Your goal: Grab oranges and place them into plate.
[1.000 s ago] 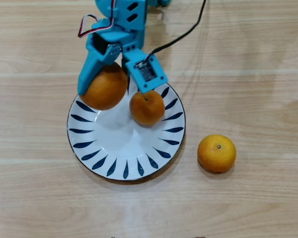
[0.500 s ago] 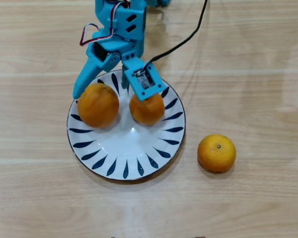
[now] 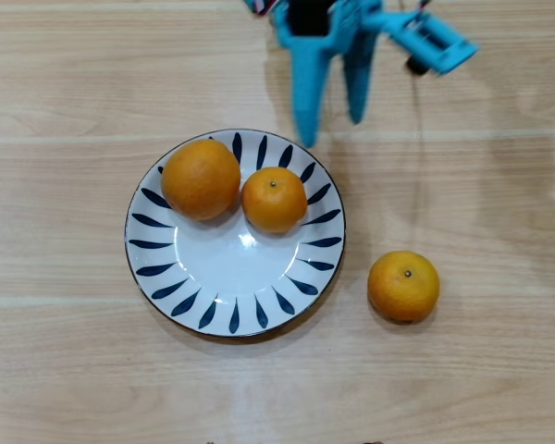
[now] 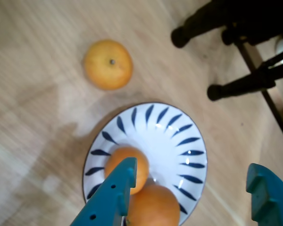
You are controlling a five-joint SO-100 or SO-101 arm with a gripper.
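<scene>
The white plate [image 3: 231, 277] with dark blue rim strokes lies mid-table. Two oranges rest in its far half: a larger one [image 3: 201, 178] and, to its right, a smaller one [image 3: 274, 199] with a stem dot. A third orange [image 3: 403, 286] sits on the wood, right of the plate. My blue gripper [image 3: 331, 122] hangs open and empty beyond the plate's far rim, fingers pointing down the picture. In the wrist view the gripper [image 4: 192, 165] frames the plate [image 4: 167, 143], both plated oranges [image 4: 127, 167] [image 4: 153, 207] and the loose orange [image 4: 108, 64].
The table is light wood planks. Black stand legs [image 4: 236, 84] cross the upper right of the wrist view. A black cable [image 3: 416, 65] hangs by the arm at the top of the overhead view.
The gripper let go of the larger orange, which now rests in the plate. The arm then pulled back from the plate and swung to the right, jaws open.
</scene>
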